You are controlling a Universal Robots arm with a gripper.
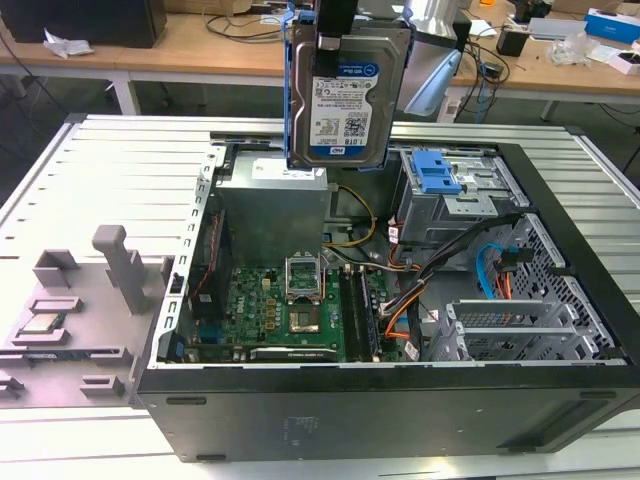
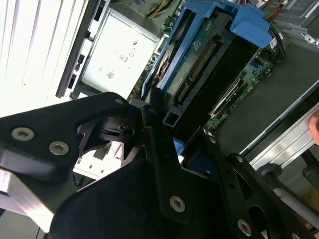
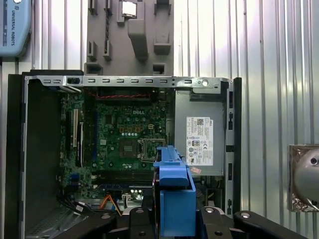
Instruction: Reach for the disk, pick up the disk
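- Saw the gripper (image 1: 337,28) closed hard on the top end of the disk (image 1: 348,95), nothing slack
- Saw the disk hanging upright in mid-air, label toward the exterior view, above the back part of the open computer case (image 1: 400,425) and clear of it, lower edge just over the power supply (image 1: 272,215)
- In the second wrist view caught the disk's bare circuit side and connector end, blue rail (image 2: 249,25) along the edge
- Judged the disk stiff, metal and fairly heavy for its bulk; smooth faces likely slippery, insides likely shock-sensitive, so no knocks
- Judged the best hold to be a firm pinch on the rails or metal edges, off the circuit side and connector
- Case lay open on the table (image 1: 130,160), side panel off
- Inside the case: green motherboard (image 1: 270,310), power supply at the back, bundle of cables (image 1: 420,290), metal drive cage (image 1: 470,205) with a blue bracket (image 1: 437,172) on top
- Grey tray (image 1: 75,355) sat on the exterior view's left, beside the case, small square chip (image 1: 40,322) in one recess
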